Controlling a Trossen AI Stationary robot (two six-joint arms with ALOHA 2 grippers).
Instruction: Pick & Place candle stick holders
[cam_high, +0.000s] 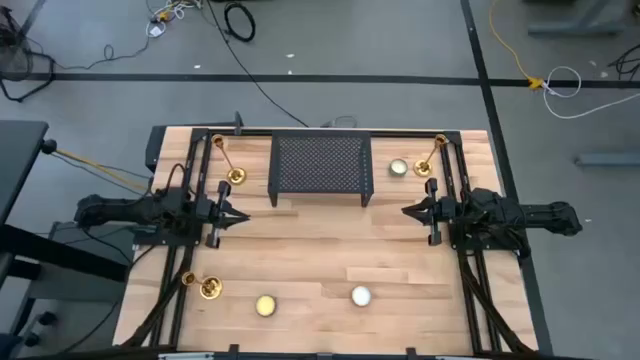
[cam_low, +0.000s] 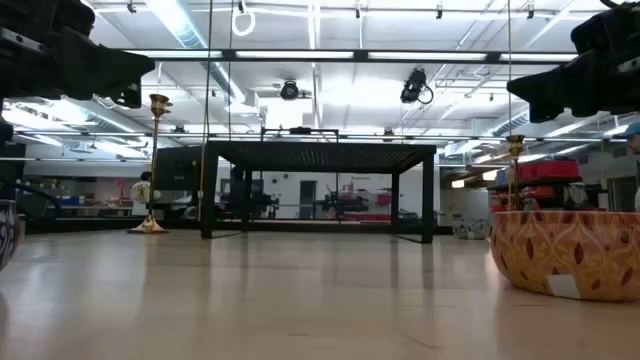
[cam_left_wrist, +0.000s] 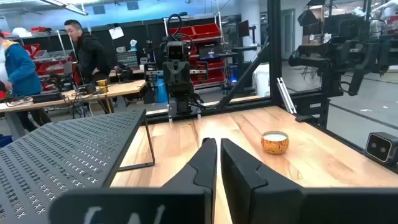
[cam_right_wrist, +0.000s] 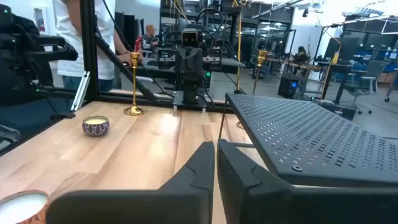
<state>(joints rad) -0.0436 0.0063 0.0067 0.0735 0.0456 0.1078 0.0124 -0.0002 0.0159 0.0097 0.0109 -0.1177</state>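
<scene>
Jaws first: my left gripper (cam_high: 237, 214) is closed tip to tip, holding nothing, hanging above the left-middle of the table (cam_high: 320, 262). My right gripper (cam_high: 407, 211) mirrors it on the right side, likewise pinched shut and empty. Both point inward at each other across bare wood.

Outward from there. Black mesh rack (cam_high: 321, 167) sits at the far middle of the table, between my two arms and beyond them. Three brass candle stick holders stand upright: one (cam_high: 233, 172) just left of the rack, near my left gripper; one (cam_high: 427, 164) right of the rack at the far right corner, near my right gripper; one (cam_high: 206, 286) at the near left corner. Small candle cups dot the table: one (cam_high: 399, 167) beside the far-right holder, a yellow one (cam_high: 265, 305) and a white one (cam_high: 361, 295) along the near edge.

My reading: nothing picked yet; this is the start, before any reach. Next move calls for parting the jaws, then lowering onto a thin stem, probably the holder nearest either gripper. Stems are slender and tall, so I expect a tipping risk.
</scene>
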